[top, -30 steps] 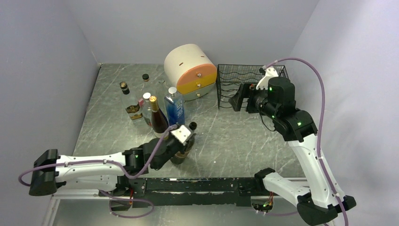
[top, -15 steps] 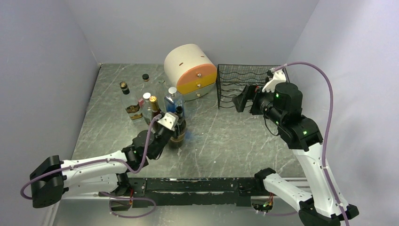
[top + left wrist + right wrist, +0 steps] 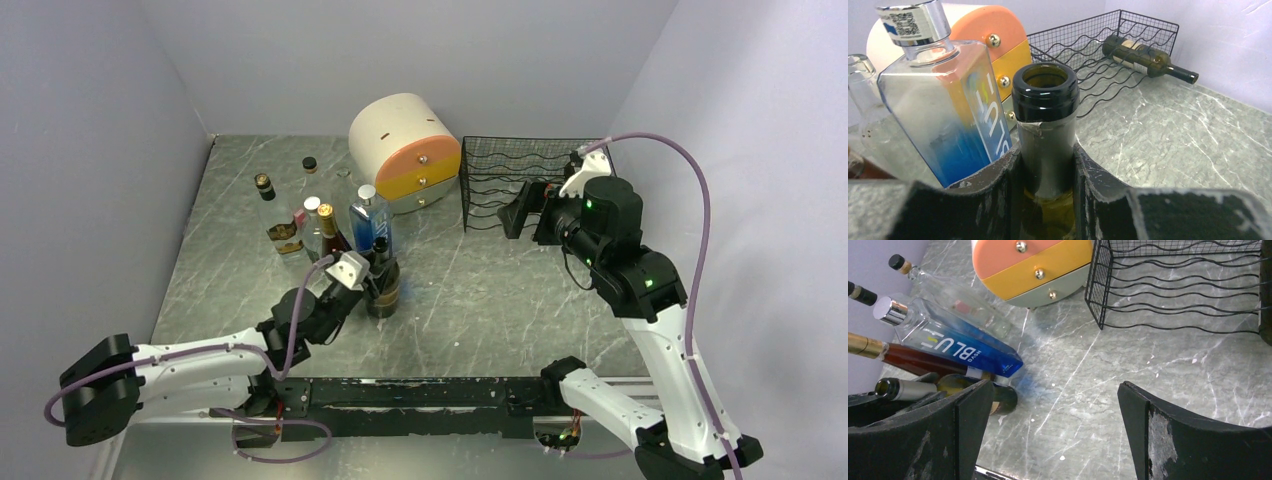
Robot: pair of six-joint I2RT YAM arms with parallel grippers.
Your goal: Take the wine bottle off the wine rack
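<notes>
The wine bottle is standing upright at the centre of the left wrist view, off the wine rack, with its open mouth facing up. In the overhead view it is sitting left of centre on the counter, just beside a blue glass bottle and a cluster of other bottles. The left gripper is clamping its neck from both sides. A second dark bottle is lying on its side in the rack, upper right of that view. The right gripper is hovering with its jaws spread wide and nothing between them, near the rack's front.

Judgement: the held bottle is being placed on the counter. Whether its base is bearing fully cannot be confirmed. Releasing is calling for a level base and a straight withdrawal, since the blue bottle is crowding one side.
</notes>
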